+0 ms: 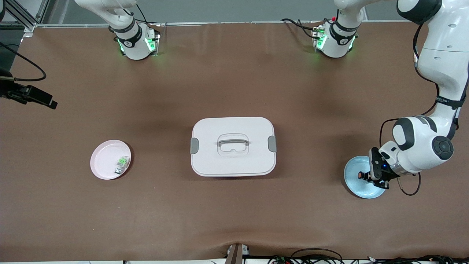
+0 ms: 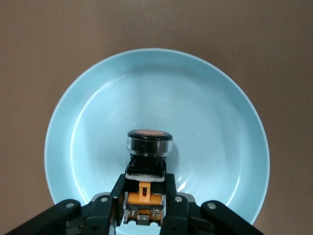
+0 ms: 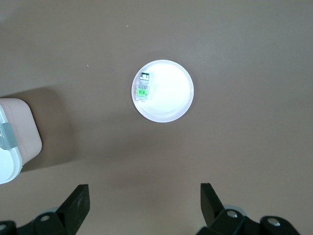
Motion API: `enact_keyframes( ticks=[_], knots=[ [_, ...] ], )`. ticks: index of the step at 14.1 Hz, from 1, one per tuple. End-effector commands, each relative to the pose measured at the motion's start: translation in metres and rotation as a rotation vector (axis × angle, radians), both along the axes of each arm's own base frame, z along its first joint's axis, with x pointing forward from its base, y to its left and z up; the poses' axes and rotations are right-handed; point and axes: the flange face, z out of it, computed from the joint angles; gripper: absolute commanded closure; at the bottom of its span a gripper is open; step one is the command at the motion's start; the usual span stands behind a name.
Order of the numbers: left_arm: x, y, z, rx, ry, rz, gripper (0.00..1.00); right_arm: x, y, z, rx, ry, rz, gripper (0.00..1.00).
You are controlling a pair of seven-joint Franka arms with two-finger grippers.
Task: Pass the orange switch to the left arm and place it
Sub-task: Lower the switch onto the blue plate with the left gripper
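The orange switch (image 1: 362, 175) (image 2: 149, 147), black with a round orange end, is clamped between the fingers of my left gripper (image 1: 367, 177) (image 2: 145, 185), just over the light blue plate (image 1: 361, 191) (image 2: 146, 83) at the left arm's end of the table. The white lidded box (image 1: 212, 132) (image 3: 12, 142) stands at the table's middle. My right gripper (image 3: 144, 191) shows at the left edge of the front view. It hangs open and empty high above the table, looking down on the pink plate (image 1: 104, 161) (image 3: 171, 98).
A small green-and-clear part (image 1: 122, 162) (image 3: 143, 87) lies in the pink plate at the right arm's end. My black right gripper juts in at that end's edge. Cables lie along the table's near edge (image 1: 315, 256).
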Motion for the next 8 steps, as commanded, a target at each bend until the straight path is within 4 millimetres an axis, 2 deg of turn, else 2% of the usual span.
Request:
enact_keyframes(
  ticks=[1, 2, 8],
  knots=[
    [0.0, 0.01, -0.001, -0.007, 0.003, 0.048, 0.42, -0.006, 0.003, 0.002, 0.005, -0.015, -0.001, 0.0],
    [-0.003, 0.016, -0.004, -0.017, 0.017, 0.107, 0.0, -0.005, 0.003, 0.001, 0.005, -0.013, -0.001, 0.0],
    [0.001, 0.013, 0.014, -0.021, -0.001, 0.136, 0.0, -0.005, 0.003, 0.003, -0.001, -0.024, 0.003, 0.0]
  ],
)
